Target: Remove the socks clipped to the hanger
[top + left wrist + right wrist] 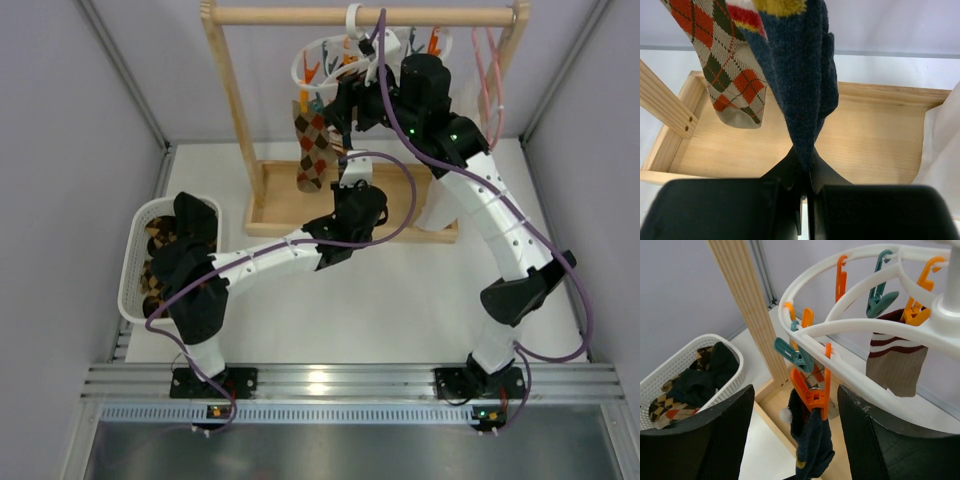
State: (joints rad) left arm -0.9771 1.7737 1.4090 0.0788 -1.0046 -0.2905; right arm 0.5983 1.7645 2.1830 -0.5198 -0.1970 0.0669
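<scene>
Fuzzy, coarse-knit cloth navy sock (800, 75); finer woven-look argyle sock (725, 65); glossy smooth white plastic hanger (855, 326); matt, grainy wooden rack tray (875, 140).

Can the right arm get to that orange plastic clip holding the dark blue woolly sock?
Probably yes. The orange plastic clothespin gripping the dark navy knitted sock sits between the open fingers of the right gripper, with nothing blocking it. A teal clothespin hangs close beside it and might get nudged.

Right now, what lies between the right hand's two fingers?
An orange plastic clothespin on the white plastic ring hanger, clipping a dark navy knitted sock, hangs there, as the right wrist view shows.
</scene>
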